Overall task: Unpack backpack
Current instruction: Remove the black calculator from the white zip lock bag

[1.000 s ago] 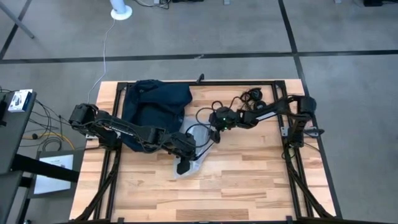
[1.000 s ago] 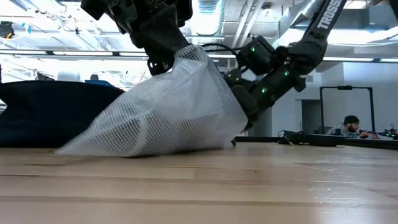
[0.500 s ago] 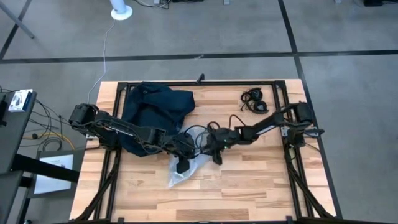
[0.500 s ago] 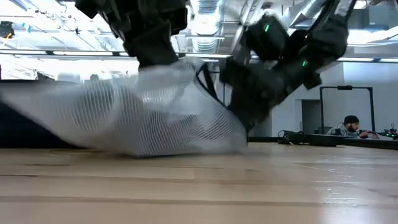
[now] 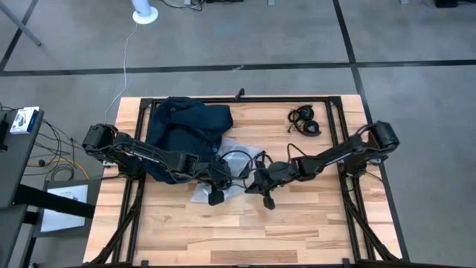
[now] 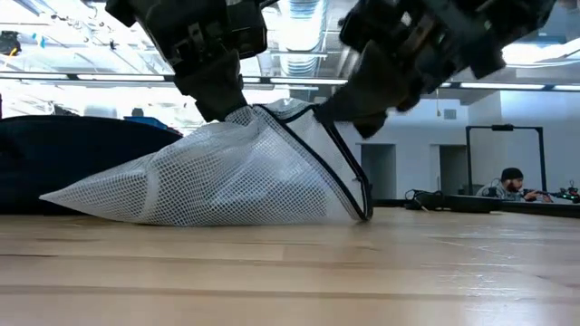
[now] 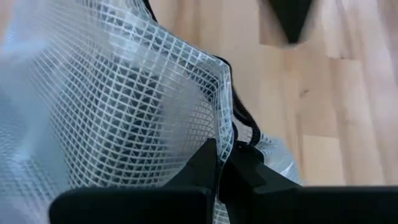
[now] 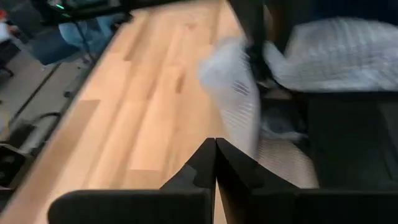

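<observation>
The dark navy backpack [image 5: 182,128] lies at the table's far left; in the low view its dark bulk [image 6: 82,163] shows behind. A clear mesh bag [image 6: 227,172] stands like a tent on the table in front of it. My left gripper [image 6: 231,101] is above the bag's peak, shut on it; it also shows in its own wrist view [image 7: 219,163]. My right gripper [image 8: 215,144] is shut with nothing between its fingers. It hovers just right of the bag [image 5: 266,199], close above the bag's dark-trimmed edge [image 6: 313,122]. My left gripper pinches the mesh bag's upper edge [image 7: 225,127], beside its dark trim, between its two fingers. The fingers come from above, slanting down. The bag hangs from the hold as a tent, its lower side [image 6: 199,217] resting on the table.
A coil of black cable [image 5: 305,121] lies at the table's far right. Loose black cords [image 5: 236,160] curl between the two grippers. Black frame rails [image 5: 338,119] run along the table's sides. A person [image 6: 512,184] sits far off in the room. Bare wood lies toward the near edge.
My right gripper has gone from the table's middle toward the near edge, passing along the mesh bag's right side. The bag was dragged and flattened for a moment, then stands as a tent again under my left gripper.
</observation>
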